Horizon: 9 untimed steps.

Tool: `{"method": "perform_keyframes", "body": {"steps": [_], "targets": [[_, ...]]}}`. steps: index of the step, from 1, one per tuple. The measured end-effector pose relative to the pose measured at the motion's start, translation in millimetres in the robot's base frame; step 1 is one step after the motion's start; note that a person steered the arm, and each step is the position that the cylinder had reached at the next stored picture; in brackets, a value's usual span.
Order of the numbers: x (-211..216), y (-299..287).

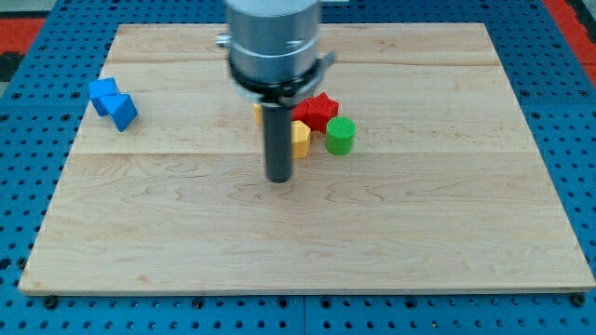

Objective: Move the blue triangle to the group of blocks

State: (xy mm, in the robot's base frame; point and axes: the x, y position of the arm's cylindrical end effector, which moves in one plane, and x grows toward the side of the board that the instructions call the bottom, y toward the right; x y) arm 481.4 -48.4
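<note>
Two blue blocks sit touching at the board's left: a blue cube-like block [102, 91] and, just to its lower right, a blue triangle-like block [122, 112]. A group of blocks lies near the middle: a red star [319, 108], a green cylinder [340, 136], a yellow block [301, 139] and another yellow block [257, 113] mostly hidden behind the rod. My tip [279, 179] rests on the board just below and left of this group, far to the right of the blue blocks.
The wooden board [419, 233] lies on a blue pegboard table [28, 186]. The arm's grey cylindrical body [274, 42] hangs over the board's top middle and hides part of the group.
</note>
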Motion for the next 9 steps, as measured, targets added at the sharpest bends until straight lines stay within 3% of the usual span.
{"method": "perform_keyframes", "body": {"steps": [1, 4, 5, 7, 9], "targets": [[-12.5, -22.7], [-28.3, 21.7], [-7.8, -42.8], [-22.1, -240.6], [-52.1, -256.1]]}}
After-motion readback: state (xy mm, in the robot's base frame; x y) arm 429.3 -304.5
